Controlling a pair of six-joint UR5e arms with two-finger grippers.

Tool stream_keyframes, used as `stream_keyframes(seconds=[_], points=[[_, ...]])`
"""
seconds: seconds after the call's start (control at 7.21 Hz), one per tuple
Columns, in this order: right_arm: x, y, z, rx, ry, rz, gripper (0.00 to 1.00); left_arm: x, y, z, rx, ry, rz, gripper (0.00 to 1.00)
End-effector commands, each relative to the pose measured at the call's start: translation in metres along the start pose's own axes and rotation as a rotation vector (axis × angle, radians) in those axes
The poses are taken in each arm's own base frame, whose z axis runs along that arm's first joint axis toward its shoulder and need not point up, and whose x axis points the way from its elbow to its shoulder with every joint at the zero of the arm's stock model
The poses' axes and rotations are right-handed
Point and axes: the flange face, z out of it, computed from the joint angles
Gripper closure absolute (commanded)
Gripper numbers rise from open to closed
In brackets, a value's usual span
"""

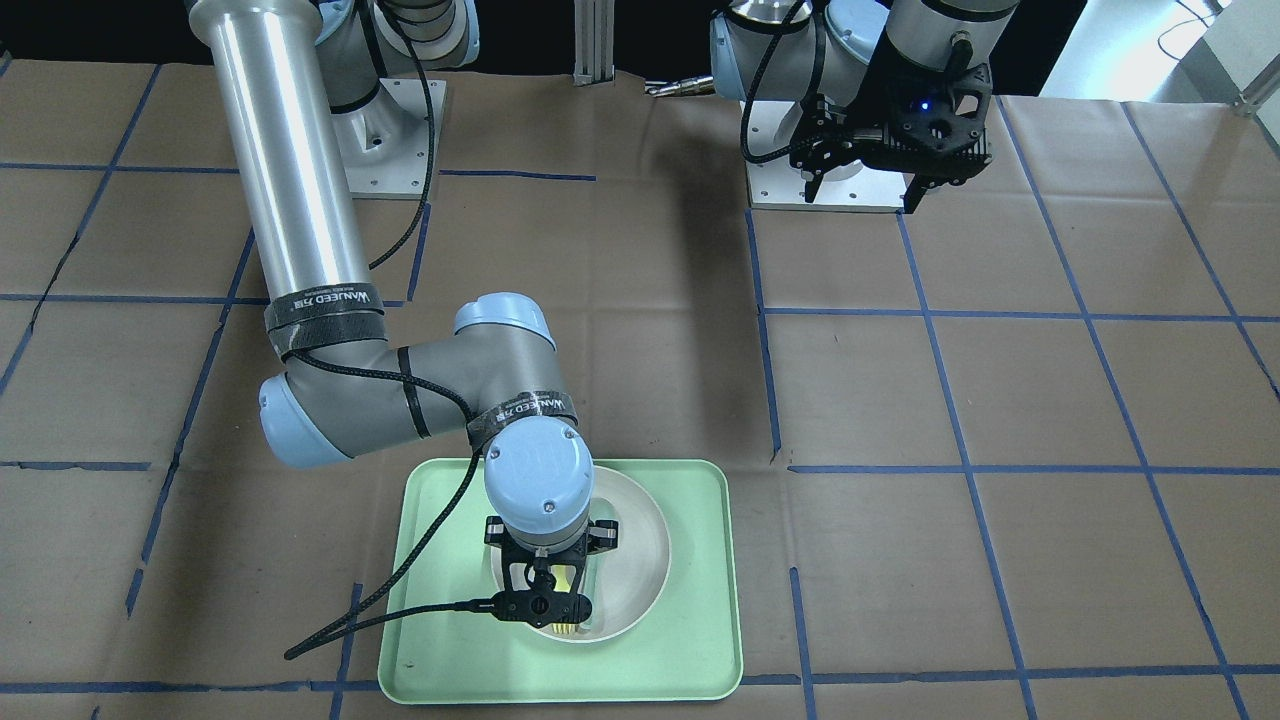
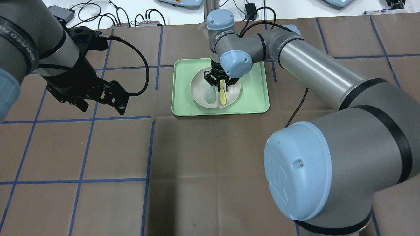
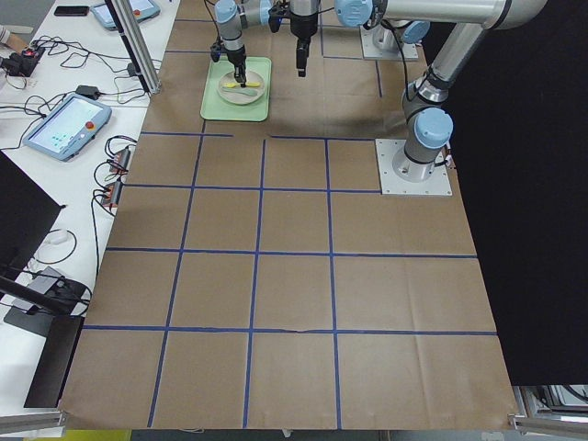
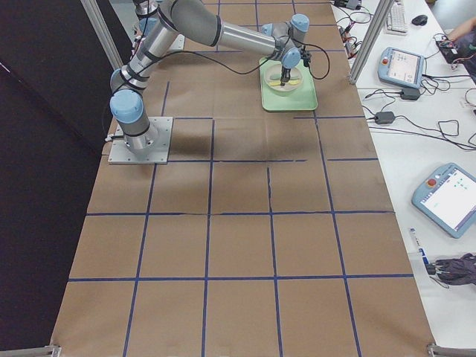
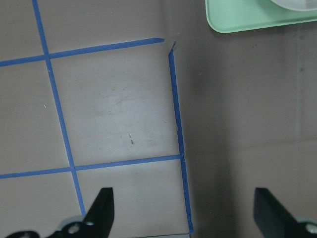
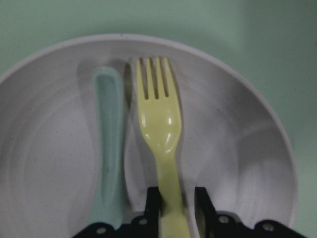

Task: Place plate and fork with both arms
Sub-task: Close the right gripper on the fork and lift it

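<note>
Right wrist-mounted view: the right gripper (image 6: 173, 198) points down into a dish, its two black jaws standing open on either side of a fork's handle. The fork (image 6: 158, 124) is pale yellow plastic, and its short tines point away from the jaws toward the far rim. Whether the fork's head touches the dish or hangs just above it cannot be told. Just beside the fork on its left lies a grey-green spoon (image 6: 109, 148), roughly parallel to it, resting inside the same dish. Both sit within a round, shallow, off-white plate (image 6: 49, 148). The plate stands on a mint-green rectangular tray (image 6: 247, 29) with rounded corners.

Overhead exterior view: the tray (image 2: 256, 95) lies on the far middle part of a desk (image 2: 197, 157) covered in brown paper marked with a grid of blue tape. The right arm reaches across from the right side to the plate (image 2: 200, 95). The left gripper (image 2: 102, 109) hangs above bare desk, well apart from the tray, its jaws spread wide and holding nothing.
</note>
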Motion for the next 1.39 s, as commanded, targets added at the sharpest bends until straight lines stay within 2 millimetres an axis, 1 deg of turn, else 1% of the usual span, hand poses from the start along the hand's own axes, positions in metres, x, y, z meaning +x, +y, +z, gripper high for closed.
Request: stream_keyframes(seconds=[0.0,0.28,0.55,0.69,0.83,1.11,1.25], points=[[-0.001,0.000,0.000,-0.001,-0.005,0.002,0.82,0.000,0.000,0.001,-0.002,0.000,0.001,0.00],[-0.001,-0.001,-0.001,0.000,-0.009,0.005,0.97,0.000,0.000,0.001,-0.004,0.001,-0.001,0.00],[-0.001,0.000,-0.004,0.003,-0.010,0.005,1.00,0.000,0.000,0.001,-0.004,0.001,-0.001,0.00],[-0.001,0.000,-0.010,0.009,-0.014,0.005,1.00,0.000,0.000,0.001,-0.004,0.001,-0.001,0.00],[0.001,0.003,-0.026,-0.010,-0.011,0.006,1.00,0.000,0.000,0.001,-0.004,0.001,-0.001,0.00],[0.003,0.016,-0.074,-0.042,-0.033,0.010,1.00,0.000,0.000,0.001,-0.004,0.001,-0.001,0.00],[0.012,0.024,-0.088,-0.043,-0.028,0.009,1.00,0.000,0.000,0.001,-0.002,0.000,0.001,0.00]])
